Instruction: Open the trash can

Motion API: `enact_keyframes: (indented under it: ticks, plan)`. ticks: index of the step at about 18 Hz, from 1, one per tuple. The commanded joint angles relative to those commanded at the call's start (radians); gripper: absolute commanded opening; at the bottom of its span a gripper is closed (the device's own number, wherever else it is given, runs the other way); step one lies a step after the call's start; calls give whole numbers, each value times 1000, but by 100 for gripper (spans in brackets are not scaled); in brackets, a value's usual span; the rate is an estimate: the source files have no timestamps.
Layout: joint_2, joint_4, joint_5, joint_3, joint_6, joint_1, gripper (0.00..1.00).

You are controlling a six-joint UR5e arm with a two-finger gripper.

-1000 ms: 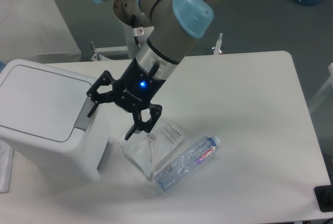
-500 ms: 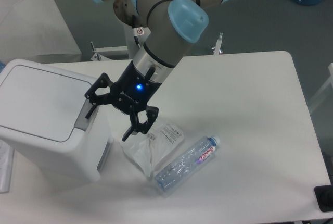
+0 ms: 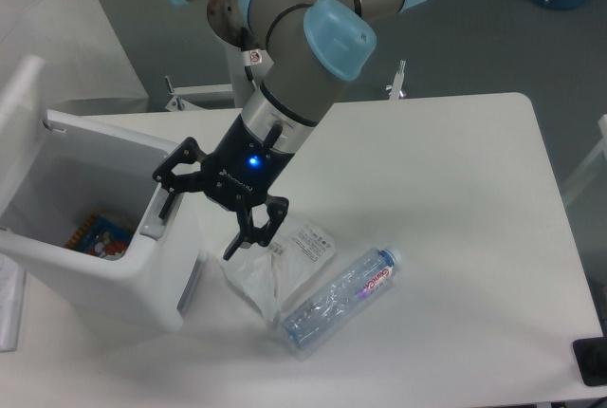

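The gripper (image 3: pixel 201 218), spread wide and holding nothing, is pressing the trash can (image 3: pixel 142 280) latch (image 3: pixel 156 221); releasing carelessly risks the lid (image 3: pixel 19 133) dropping.

Only "SUPE" reads on the white box (image 3: pixel 38 9); bottle label (image 3: pixel 376 280) illegible.

We lose the bin's (image 3: pixel 114 266) left side and its raised lid (image 3: pixel 19 119) past the frame edge; the colourful item inside (image 3: pixel 95 235) is half hidden
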Motion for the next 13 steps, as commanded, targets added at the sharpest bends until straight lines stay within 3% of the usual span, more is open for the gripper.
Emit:
enact_keyframes:
  ticks: [5,10,13]
  plan:
    - [-20,2,9,67,-69,80,100]
    - [-113,104,18,98,23,178,100]
    - [-172,109,125,138,150,213,100]
